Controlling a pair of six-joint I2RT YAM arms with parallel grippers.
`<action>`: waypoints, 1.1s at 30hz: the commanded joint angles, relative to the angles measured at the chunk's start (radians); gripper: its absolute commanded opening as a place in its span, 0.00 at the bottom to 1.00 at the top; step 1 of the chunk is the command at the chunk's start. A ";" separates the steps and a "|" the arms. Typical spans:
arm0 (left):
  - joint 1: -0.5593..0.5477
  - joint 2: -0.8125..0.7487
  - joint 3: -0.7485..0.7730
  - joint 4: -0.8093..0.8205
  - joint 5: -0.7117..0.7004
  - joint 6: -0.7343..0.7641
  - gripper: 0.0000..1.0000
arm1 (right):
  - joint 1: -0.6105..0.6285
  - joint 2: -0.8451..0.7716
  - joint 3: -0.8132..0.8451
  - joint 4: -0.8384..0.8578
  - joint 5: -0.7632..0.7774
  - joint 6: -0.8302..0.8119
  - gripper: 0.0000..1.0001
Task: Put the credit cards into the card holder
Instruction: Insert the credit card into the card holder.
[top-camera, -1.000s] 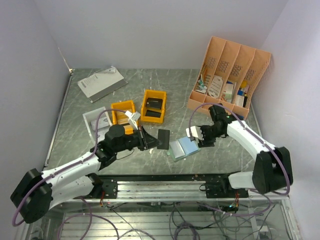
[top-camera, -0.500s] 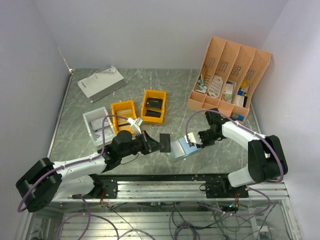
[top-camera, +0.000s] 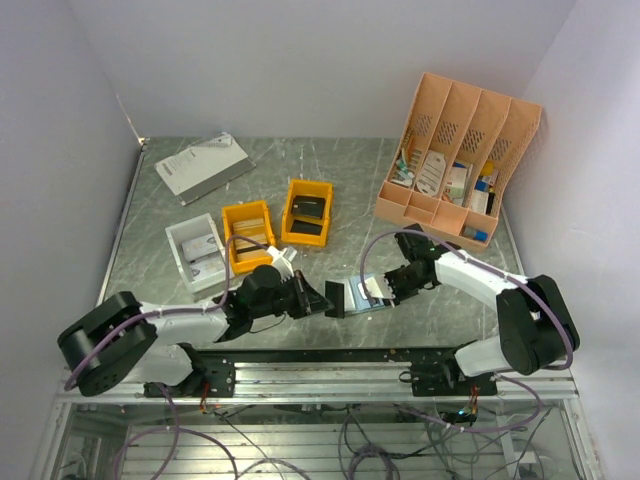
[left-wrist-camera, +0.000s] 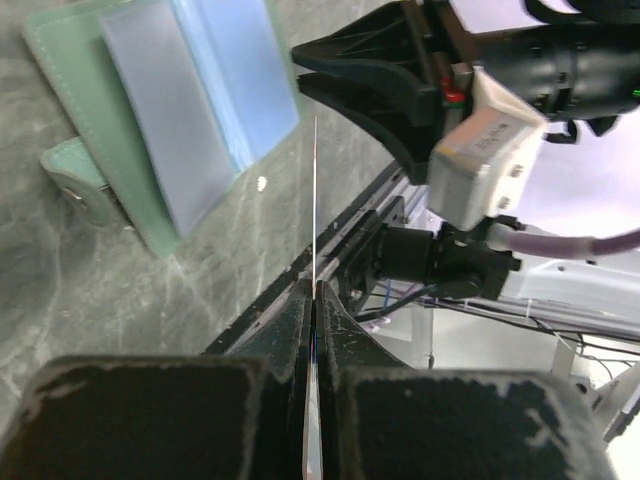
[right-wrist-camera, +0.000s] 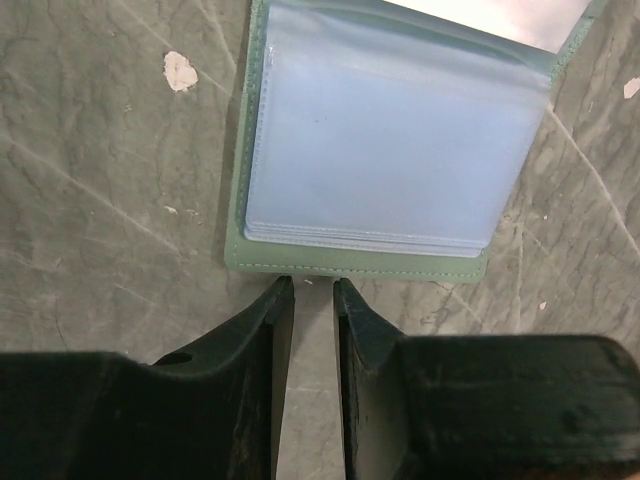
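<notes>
The grey-green card holder (top-camera: 360, 294) lies open on the table, its light blue sleeves facing up; it also shows in the left wrist view (left-wrist-camera: 150, 130) and the right wrist view (right-wrist-camera: 350, 262). My left gripper (top-camera: 318, 298) is shut on a dark credit card (top-camera: 334, 300), seen edge-on (left-wrist-camera: 315, 200), held just left of the holder. My right gripper (top-camera: 384, 288) sits at the holder's right edge. Its jaws (right-wrist-camera: 312, 287) stand a little apart with nothing between them, tips just short of the green border.
A peach desk organiser (top-camera: 460, 160) stands at the back right. Two orange bins (top-camera: 246, 232) (top-camera: 307, 212) and a white bin (top-camera: 195, 253) sit left of centre. A grey box (top-camera: 203, 166) lies at the back left. The metal rail (top-camera: 320, 365) runs along the near edge.
My left arm has reached right and lower, bringing the card up to the holder's left edge. My right gripper has moved left and down to the holder's right edge.
</notes>
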 joint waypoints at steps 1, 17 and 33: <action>-0.007 0.098 0.019 0.112 -0.019 0.013 0.07 | 0.004 -0.014 0.027 0.001 0.008 0.073 0.24; -0.007 0.330 0.125 0.173 0.014 0.023 0.07 | -0.147 0.097 0.252 0.001 -0.225 0.800 0.55; 0.010 0.431 0.183 0.144 0.044 -0.039 0.07 | -0.133 0.217 0.201 0.093 -0.112 0.944 0.54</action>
